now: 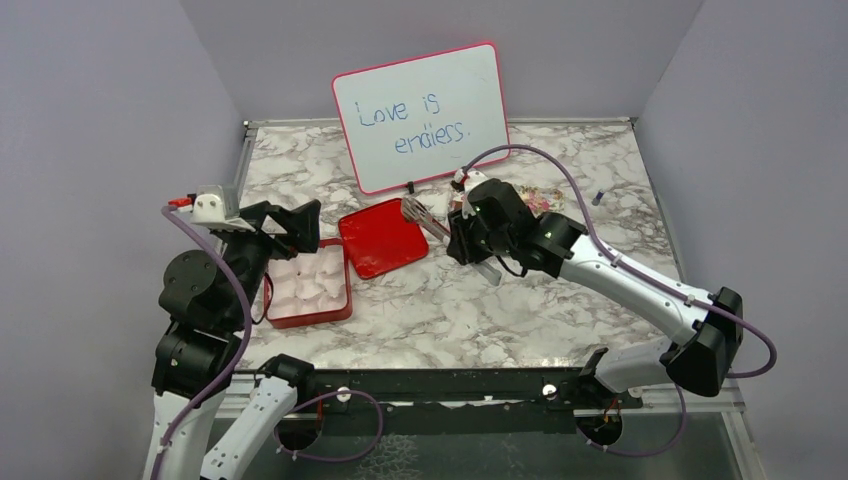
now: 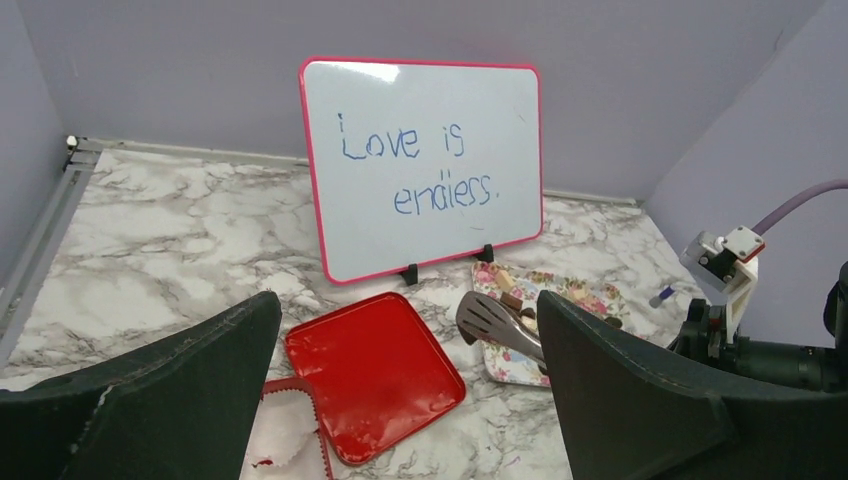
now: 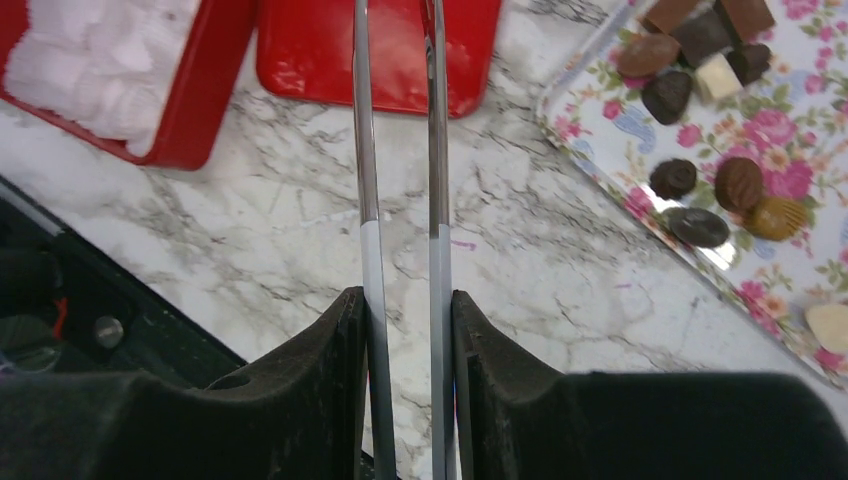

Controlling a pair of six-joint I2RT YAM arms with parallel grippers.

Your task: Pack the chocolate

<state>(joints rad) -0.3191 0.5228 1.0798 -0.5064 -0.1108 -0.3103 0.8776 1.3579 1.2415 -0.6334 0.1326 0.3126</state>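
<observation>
Several chocolates (image 3: 697,57) lie on the flower-patterned tray (image 3: 790,180): dark, lighter brown and cream pieces. In the left wrist view a few chocolates (image 2: 513,299) show behind the tong heads. My right gripper (image 3: 405,330) is shut on the handles of metal tongs (image 3: 366,150), left of the tray. The tong heads (image 2: 497,324) hang between the tray (image 2: 585,297) and the red lid (image 2: 375,368); I cannot tell whether they hold anything. My left gripper (image 2: 400,400) is open and empty above the red box (image 1: 310,285). In the top view the right gripper (image 1: 462,232) holds the tongs (image 1: 425,215).
The red box (image 3: 110,70) holds white paper cups. Its red lid (image 1: 383,237) lies flat beside it. A pink-framed whiteboard (image 1: 420,115) stands at the back. A small blue marker (image 2: 661,296) lies right of the tray. Grey walls enclose the marble table (image 1: 460,310).
</observation>
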